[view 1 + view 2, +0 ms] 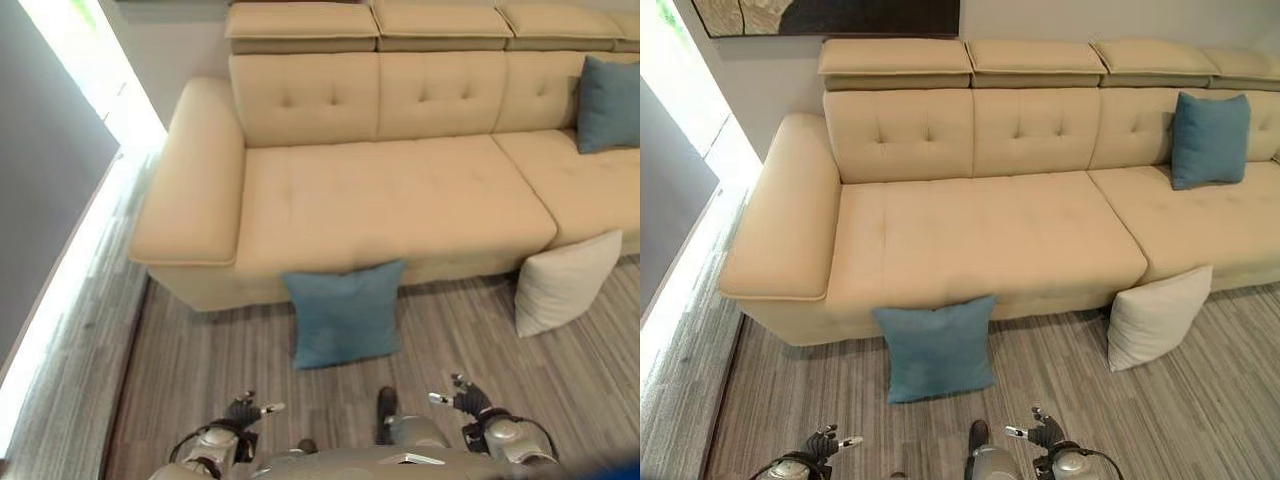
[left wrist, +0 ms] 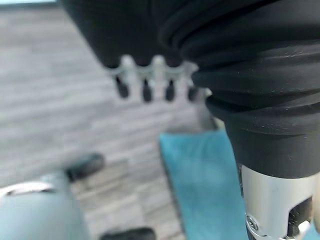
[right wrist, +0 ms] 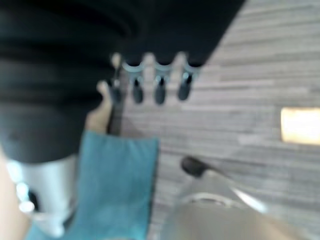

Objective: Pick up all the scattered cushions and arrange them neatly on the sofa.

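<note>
A teal cushion [image 1: 345,313] and a white cushion [image 1: 562,282] lean against the sofa [image 1: 390,200] front; left robot hand [image 1: 243,410] and right robot hand [image 1: 462,398] hang released, empty. A shallow grasp could let the soft cushion slip.

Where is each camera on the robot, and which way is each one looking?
Left eye view: on the head, looking down at the sofa, both hands low in the picture.
Right eye view: beside it, same scene.
Left wrist view: on the left arm, looking past the left hand at the floor.
Right wrist view: on the right arm, looking past the right hand.
All four show the blue cushion on the floor.
</note>
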